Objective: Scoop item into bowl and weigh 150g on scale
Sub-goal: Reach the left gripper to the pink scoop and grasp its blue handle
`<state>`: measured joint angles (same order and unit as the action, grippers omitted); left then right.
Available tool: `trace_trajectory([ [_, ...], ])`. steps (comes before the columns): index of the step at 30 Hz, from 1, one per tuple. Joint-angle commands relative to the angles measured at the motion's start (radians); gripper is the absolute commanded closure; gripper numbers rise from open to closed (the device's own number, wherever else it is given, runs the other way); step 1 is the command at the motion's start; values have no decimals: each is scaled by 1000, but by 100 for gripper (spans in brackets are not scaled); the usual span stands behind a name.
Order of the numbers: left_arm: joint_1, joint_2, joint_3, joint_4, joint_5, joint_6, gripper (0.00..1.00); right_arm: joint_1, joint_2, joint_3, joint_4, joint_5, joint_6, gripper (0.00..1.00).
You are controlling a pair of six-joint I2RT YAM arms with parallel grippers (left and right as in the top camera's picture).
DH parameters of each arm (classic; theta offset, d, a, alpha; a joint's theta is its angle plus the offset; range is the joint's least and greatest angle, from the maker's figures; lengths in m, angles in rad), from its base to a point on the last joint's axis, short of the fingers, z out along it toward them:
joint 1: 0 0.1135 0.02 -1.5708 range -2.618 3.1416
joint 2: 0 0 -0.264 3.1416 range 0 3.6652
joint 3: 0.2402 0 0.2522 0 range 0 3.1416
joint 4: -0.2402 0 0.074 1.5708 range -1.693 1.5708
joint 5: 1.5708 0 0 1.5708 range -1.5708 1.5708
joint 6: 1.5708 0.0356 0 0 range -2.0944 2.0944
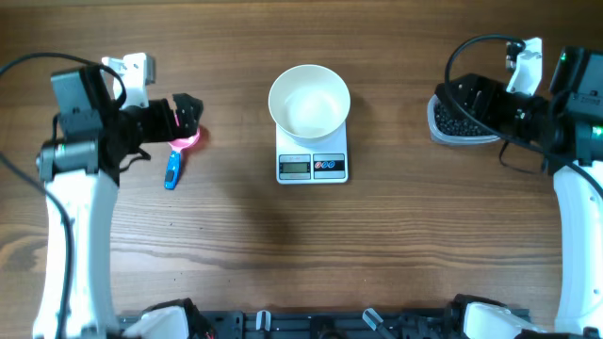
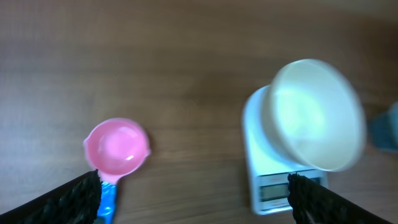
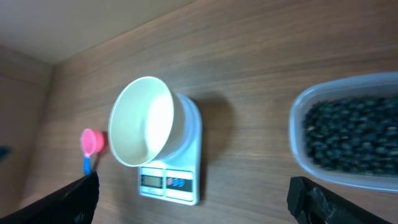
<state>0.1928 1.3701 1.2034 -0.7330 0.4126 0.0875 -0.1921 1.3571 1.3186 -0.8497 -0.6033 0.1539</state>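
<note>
A brown wooden bench (image 1: pixel 236 245) is shown. Directly on it are set a white scale (image 1: pixel 312 167) at the centre, a pink-and-blue scoop (image 1: pixel 173 168) toward the left, and a clear tub (image 1: pixel 439 135) at the right.

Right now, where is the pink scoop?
In the overhead view the pink scoop lies on the left side of the table, beside the open left gripper, well left of the scale carrying the bowl.

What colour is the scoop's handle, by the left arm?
Blue. The pink-cupped plastic scoop's handle shows best in the overhead view.
</note>
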Motion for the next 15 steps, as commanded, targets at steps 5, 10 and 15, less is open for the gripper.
trace_trajectory([
  [5, 95, 285, 9, 63, -84, 40, 0, 4, 36, 13, -31, -60, -6, 0],
  [10, 125, 379, 9, 132, -89, 66, 7, 4, 47, 12, -53, -11, -24, 0],
  [15, 124, 460, 9, 220, -105, 62, 19, 4, 47, 12, -61, 4, -23, 0],
])
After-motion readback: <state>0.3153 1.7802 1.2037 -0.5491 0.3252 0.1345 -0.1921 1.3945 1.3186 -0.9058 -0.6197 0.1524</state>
